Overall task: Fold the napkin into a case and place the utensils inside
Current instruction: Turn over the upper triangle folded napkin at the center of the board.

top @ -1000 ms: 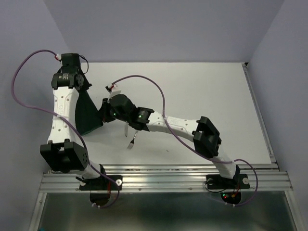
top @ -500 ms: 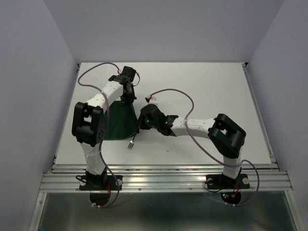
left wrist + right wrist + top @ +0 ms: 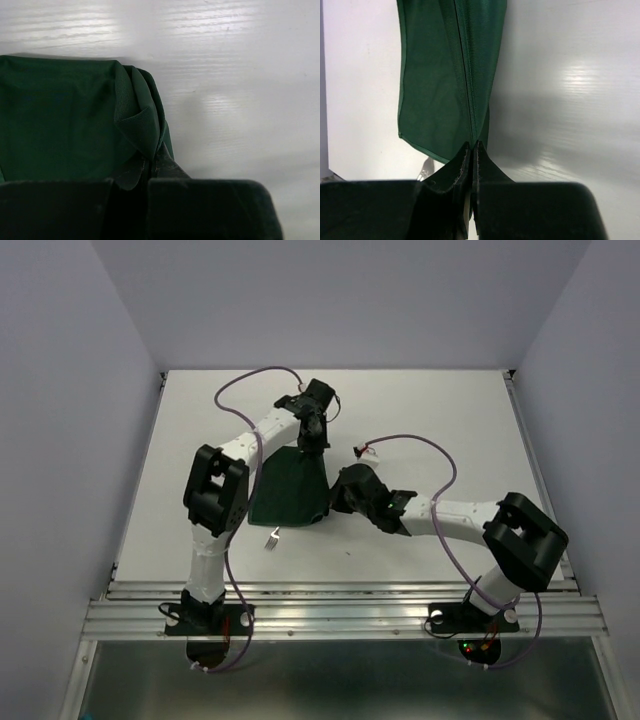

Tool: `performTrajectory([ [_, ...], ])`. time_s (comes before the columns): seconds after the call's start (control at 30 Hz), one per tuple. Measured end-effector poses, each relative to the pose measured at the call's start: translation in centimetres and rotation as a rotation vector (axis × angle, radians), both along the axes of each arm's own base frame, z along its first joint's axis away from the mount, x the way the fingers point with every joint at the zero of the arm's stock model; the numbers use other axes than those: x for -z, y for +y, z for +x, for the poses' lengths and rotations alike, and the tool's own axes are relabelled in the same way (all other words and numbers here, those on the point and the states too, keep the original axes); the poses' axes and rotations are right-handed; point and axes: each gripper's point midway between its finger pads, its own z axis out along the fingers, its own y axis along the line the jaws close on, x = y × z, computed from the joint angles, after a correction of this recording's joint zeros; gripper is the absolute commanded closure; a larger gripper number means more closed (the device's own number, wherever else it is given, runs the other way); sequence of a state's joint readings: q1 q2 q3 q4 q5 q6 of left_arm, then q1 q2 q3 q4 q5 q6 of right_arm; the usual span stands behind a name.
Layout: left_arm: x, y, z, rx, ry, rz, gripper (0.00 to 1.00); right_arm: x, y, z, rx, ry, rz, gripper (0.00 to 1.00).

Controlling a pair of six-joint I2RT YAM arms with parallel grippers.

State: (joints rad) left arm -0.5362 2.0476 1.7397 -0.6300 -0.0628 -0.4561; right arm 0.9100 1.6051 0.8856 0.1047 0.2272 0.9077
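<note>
Left fingers (image 3: pixel 169 167) are pinched shut on a bunched corner of the napkin (image 3: pixel 60 120), at the cloth's far right end. The right fingers (image 3: pixel 487 167) are clamped just as tightly on its layered edge at the near right end. The napkin, its right edge held up off the counter (image 3: pixel 450 430), is left of centre, doubled over. Its long axis runs far to near between the two grips, so each arm holds the end closer to it.

Moving the napkin to the right looks to be the step in hand, with no pocket formed yet. Both pinches sit on the same right-hand edge, so the next move likely calls for the two arms to go on carrying that edge together and keep it straight.

A fork (image 3: pixel 272 537) lies just beside the napkin's near edge, left of the right fingers. Whether it touches the cloth I cannot tell. No knife shows in any view.
</note>
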Motion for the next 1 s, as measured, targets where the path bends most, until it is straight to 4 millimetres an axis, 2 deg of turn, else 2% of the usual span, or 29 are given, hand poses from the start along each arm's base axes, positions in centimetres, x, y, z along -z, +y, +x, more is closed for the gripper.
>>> performTrajectory([
  [0.17,1.4,-3.3,-0.5,0.056,0.026,0.012,1.0,1.1,-2.8,-0.3,0.045,0.017,-0.021,0.99],
  [0.37,1.4,-6.6,-0.5,0.105,0.01,0.009,1.0,1.4,-6.0,-0.4,0.097,0.024,-0.025,0.99],
  [0.7,0.9,-9.3,-0.9,0.129,0.007,-0.063,1.0,0.8,-9.8,-0.1,0.145,0.005,-0.036,0.99],
  [1.0,2.1,-12.0,-1.1,0.173,0.045,-0.151,1.0,1.9,-12.3,-0.3,0.197,0.048,-0.157,0.99],
])
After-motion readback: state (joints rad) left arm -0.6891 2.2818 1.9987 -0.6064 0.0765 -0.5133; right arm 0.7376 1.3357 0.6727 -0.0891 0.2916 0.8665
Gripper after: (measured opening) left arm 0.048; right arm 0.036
